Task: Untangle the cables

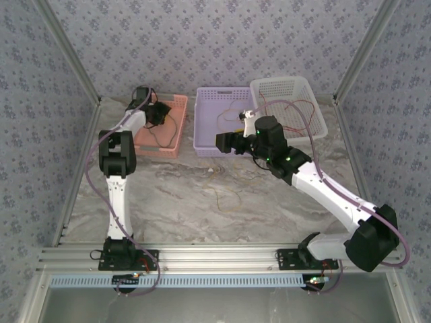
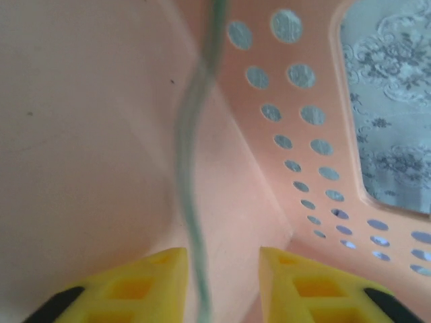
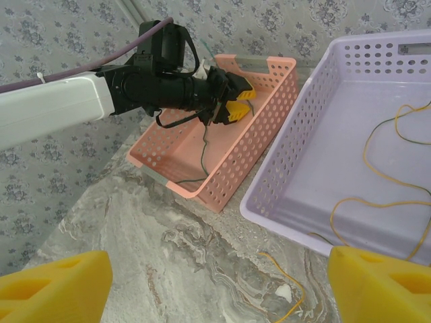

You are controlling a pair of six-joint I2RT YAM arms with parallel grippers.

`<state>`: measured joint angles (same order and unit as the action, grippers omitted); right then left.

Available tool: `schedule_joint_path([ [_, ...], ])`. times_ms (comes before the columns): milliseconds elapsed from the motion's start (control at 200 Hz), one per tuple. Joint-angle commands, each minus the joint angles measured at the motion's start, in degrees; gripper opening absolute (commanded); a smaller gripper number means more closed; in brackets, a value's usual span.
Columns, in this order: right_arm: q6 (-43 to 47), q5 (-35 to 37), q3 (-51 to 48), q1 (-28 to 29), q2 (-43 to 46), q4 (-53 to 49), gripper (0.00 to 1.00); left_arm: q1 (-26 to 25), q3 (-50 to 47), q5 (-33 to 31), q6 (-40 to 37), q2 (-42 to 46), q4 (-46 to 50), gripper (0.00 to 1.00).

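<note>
A green cable [image 2: 192, 175] runs down between the yellow fingers of my left gripper [image 2: 222, 259], whose jaws stand apart and open, the cable nearer the left finger. In the right wrist view that left gripper [image 3: 237, 101] hovers over the pink basket [image 3: 222, 195], and the green cable [image 3: 204, 151] dangles from it to the basket floor. My right gripper [image 3: 219, 269] is wide open above the purple basket's front edge, with nothing between its fingers. A yellow cable [image 3: 377, 161] lies in the purple basket [image 3: 283, 168]. Another yellowish cable [image 3: 291, 286] lies loose on the table.
From above, the pink basket [image 1: 176, 145], purple basket [image 1: 202, 128] and white basket [image 1: 316, 124] stand in a row at the back. A red cable [image 1: 296, 111] loops in the white basket. My right gripper [image 1: 223, 142] sits at the purple basket's front edge. Patterned walls enclose the marble table [image 1: 182, 202].
</note>
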<state>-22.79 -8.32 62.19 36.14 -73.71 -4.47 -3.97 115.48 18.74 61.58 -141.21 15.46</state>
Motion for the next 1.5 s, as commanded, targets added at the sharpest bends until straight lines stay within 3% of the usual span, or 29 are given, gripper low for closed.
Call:
schedule_joint_path([
  [0,1.01,0.93,1.0,-0.25,0.41,0.54,0.85,0.01,1.58,2.49,-0.05,1.34,1.15,0.44],
  [170,0.6,0.66,1.13,-0.28,0.24,0.87,0.85,0.0,-2.52,1.47,-0.51,7.91,0.54,0.6],
  [265,0.47,0.76,1.35,-0.03,0.43,0.79,0.85,0.01,-5.68,0.77,-0.3,11.66,0.79,0.63],
  [570,0.59,1.72,2.01,0.57,1.83,-0.53,0.85,-0.07,-16.76,-3.82,-2.75,27.43,1.07,0.65],
  [989,-2.81,10.74,-5.16,1.76,9.9,-6.8,0.78,-2.26,-28.01,-14.51,-16.23,54.14,18.41,0.6],
  [1134,-7.27,15.3,-9.42,1.74,13.7,-11.79,0.72,-9.49,-35.84,-20.49,-18.44,63.28,21.89,0.56],
  [1269,-11.19,18.56,-14.63,1.37,17.41,-16.23,0.63,-20.97,-44.56,-23.4,-17.78,68.39,21.43,0.48],
  [1379,-14.1,19.88,-18.8,0.35,19.82,-19.33,0.61,-31.61,-51.61,-26.13,-17.92,69.24,20.21,0.47],
  [1499,-15.01,20.21,-22.6,-0.92,20.74,-20.35,0.61,-37.53,-59.91,-26.83,-13.31,68.63,16.13,0.52],
])
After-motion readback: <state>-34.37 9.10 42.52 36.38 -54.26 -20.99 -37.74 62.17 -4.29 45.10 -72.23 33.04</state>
